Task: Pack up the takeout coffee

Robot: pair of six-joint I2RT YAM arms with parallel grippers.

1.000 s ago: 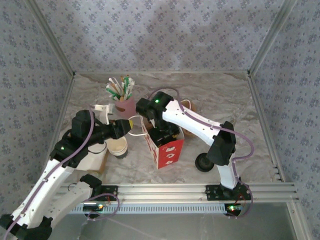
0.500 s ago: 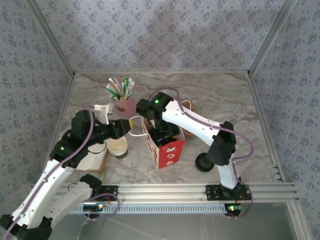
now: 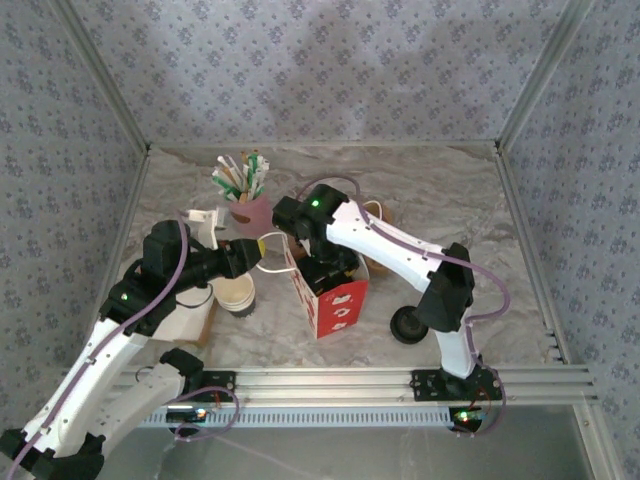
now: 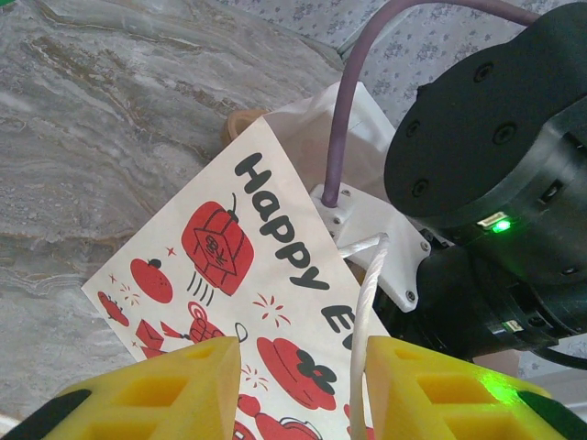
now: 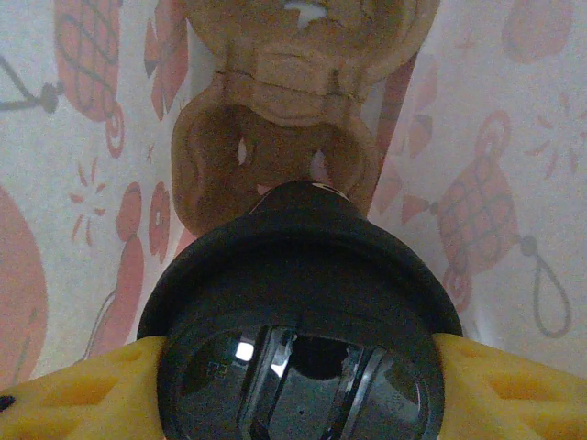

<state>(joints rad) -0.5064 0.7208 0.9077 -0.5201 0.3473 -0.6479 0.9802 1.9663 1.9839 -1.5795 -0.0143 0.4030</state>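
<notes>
Reaching down into the bag [image 3: 340, 305] with right fingers [image 5: 73, 399] clamped on the cup [image 5: 303, 275], and stretching level with left fingers [image 4: 165, 385] apart around the handle [image 4: 367, 298].

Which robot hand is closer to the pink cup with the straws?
Left. The left gripper hangs close by the pink cup, on its near side. The right gripper is farther, down inside the bag, holding a coffee cup.

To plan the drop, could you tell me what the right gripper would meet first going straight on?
Likely the carrier inside the bag: the right gripper, shut on the cup, points straight at it, though depth is unclear.
</notes>
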